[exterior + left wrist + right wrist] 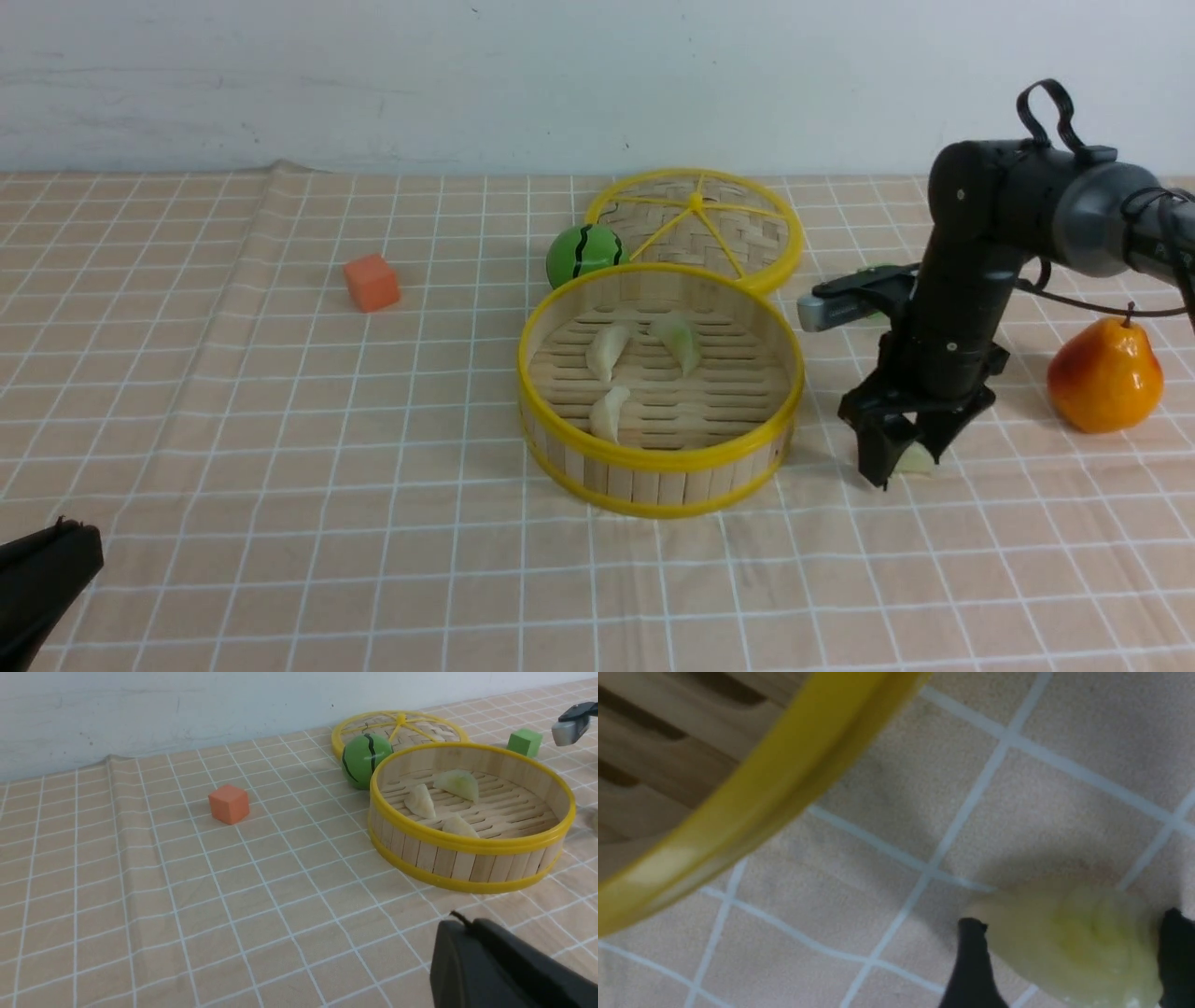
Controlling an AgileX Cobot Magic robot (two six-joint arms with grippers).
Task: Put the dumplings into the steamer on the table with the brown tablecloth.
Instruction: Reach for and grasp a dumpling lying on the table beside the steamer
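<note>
The steamer (653,457) stands mid-table on the brown tablecloth (280,420) and holds three dumplings (607,350) (680,341) (609,413). The steamer also shows in the left wrist view (467,844), as do the dumplings (420,802). A fourth dumpling (917,460) lies on the cloth just right of the steamer. My right gripper (906,471) points down over it, one finger on each side and touching it. In the right wrist view the gripper (1073,921) is still open around the dumpling (1073,952), with the steamer rim (761,788) close by. My left gripper (47,579) is shut and empty at the front left, and shows in its own view (462,924).
The flat woven lid (709,224) lies behind the steamer, with a green striped ball (583,254) touching the steamer's far left. An orange cube (372,283) sits to the left. An orange pear (1104,375) stands right of my right arm. A green cube (524,742) lies behind the steamer.
</note>
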